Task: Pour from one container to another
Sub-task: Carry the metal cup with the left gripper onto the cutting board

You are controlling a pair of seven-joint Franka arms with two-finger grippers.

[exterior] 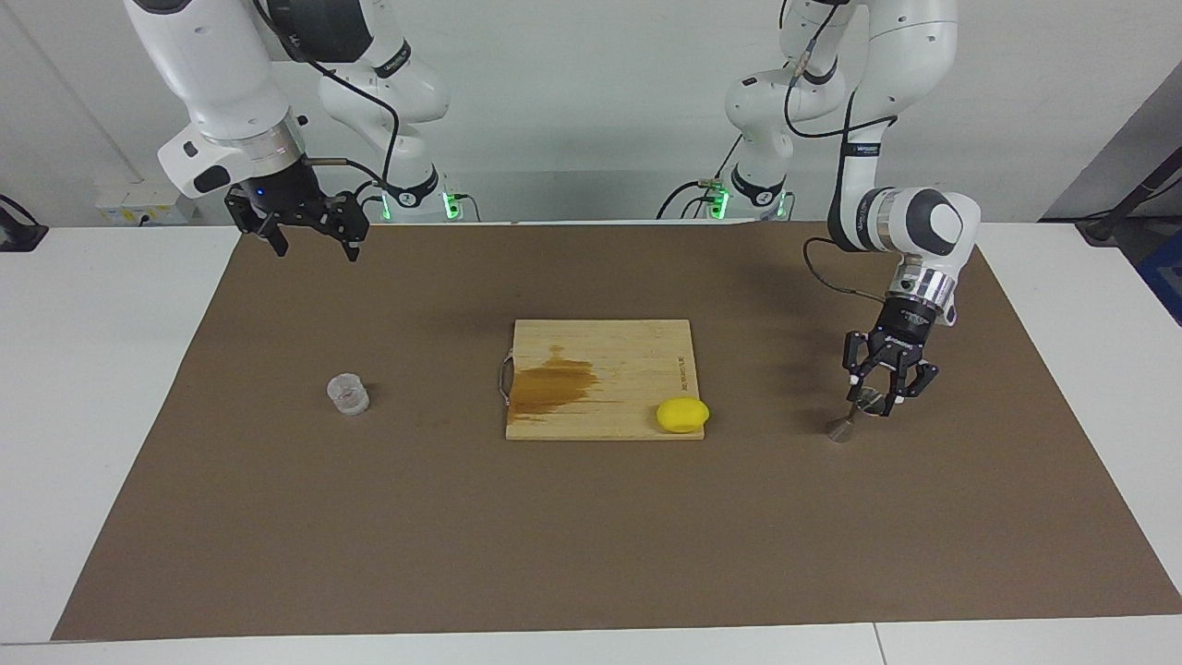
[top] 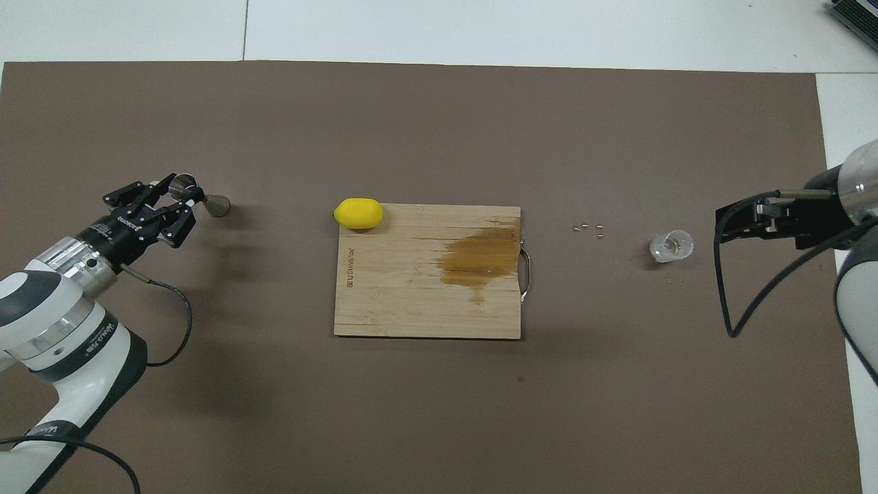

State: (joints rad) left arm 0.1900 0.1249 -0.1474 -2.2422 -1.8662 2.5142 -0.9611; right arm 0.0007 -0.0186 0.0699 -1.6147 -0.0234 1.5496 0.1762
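Note:
The steel jigger [exterior: 840, 428] [top: 218, 205] stands on the brown mat toward the left arm's end of the table, and it looks tilted. My left gripper [exterior: 873, 403] [top: 180, 195] is low over it and shut on its upper cone. The clear cup [exterior: 348, 394] [top: 672, 245] sits upright on the mat toward the right arm's end, with nothing touching it. My right gripper [exterior: 316, 251] [top: 732, 221] waits open in the air over the mat, beside the cup and well above it.
A wooden cutting board [exterior: 600, 356] [top: 411, 309] with a brown wet stain lies mid-table. A yellow lemon [exterior: 682, 415] [top: 358, 213] rests at its corner toward the jigger. A few tiny bits [top: 590, 228] lie on the mat between board and cup.

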